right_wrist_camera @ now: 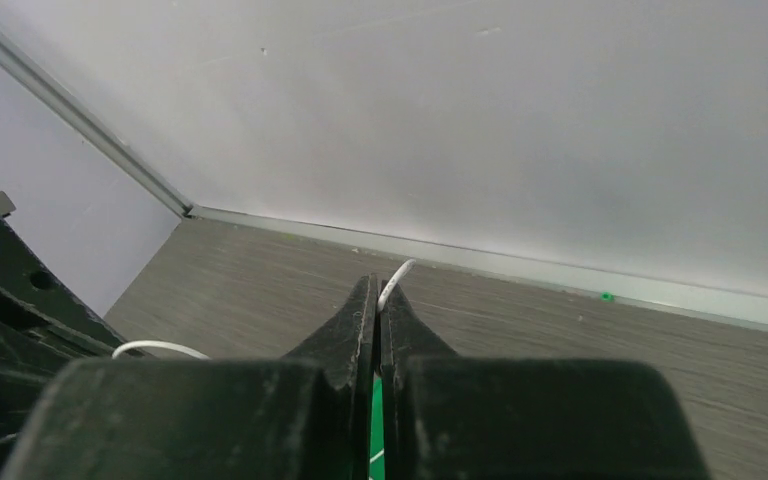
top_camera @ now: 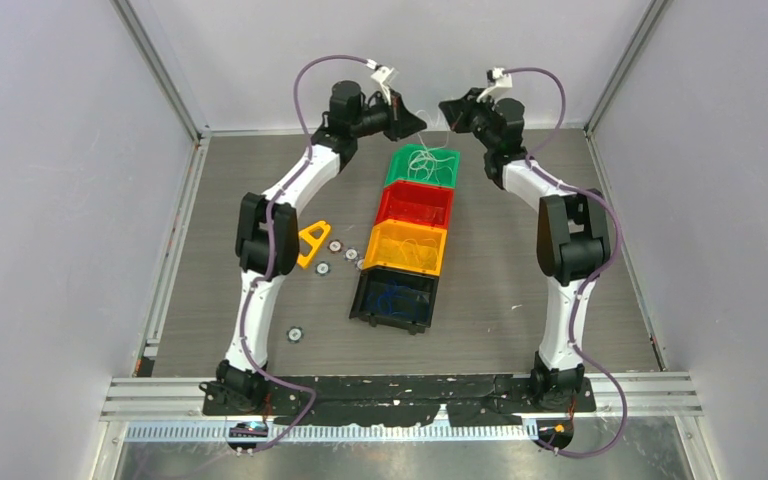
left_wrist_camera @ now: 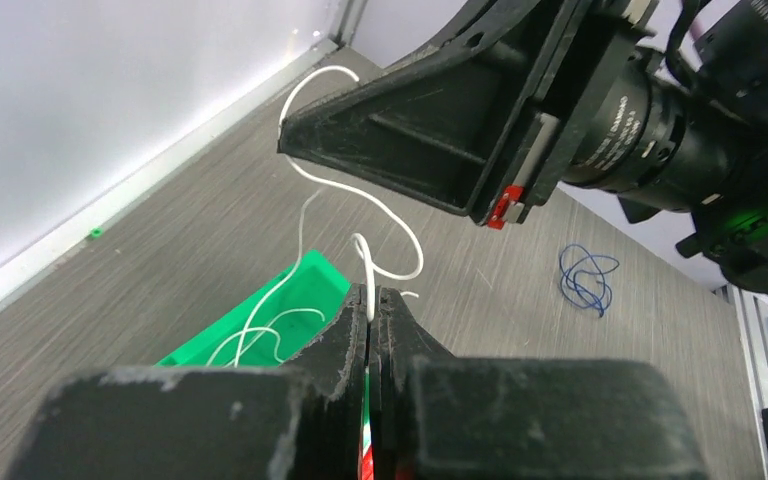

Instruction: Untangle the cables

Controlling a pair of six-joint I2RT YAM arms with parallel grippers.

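Note:
Both grippers meet high over the far end of the table, above the green bin (top_camera: 423,167). A white cable (left_wrist_camera: 360,200) runs between them in loose loops. My left gripper (left_wrist_camera: 371,297) is shut on one part of this cable, which pokes up between its fingertips. My right gripper (right_wrist_camera: 378,290) is shut on the other end; a short white tip (right_wrist_camera: 398,275) sticks out past its jaws. From above the left gripper (top_camera: 420,122) and right gripper (top_camera: 447,106) nearly face each other. More white cables (left_wrist_camera: 260,335) lie in the green bin (left_wrist_camera: 312,285). A blue cable (left_wrist_camera: 587,278) lies loose on the table.
A row of bins runs down the middle: green, red (top_camera: 415,204), yellow (top_camera: 405,246) and black (top_camera: 394,298), the black one holding blue cable. A yellow triangular piece (top_camera: 313,243) and several small round parts (top_camera: 335,244) lie left of the bins. Walls close in the table.

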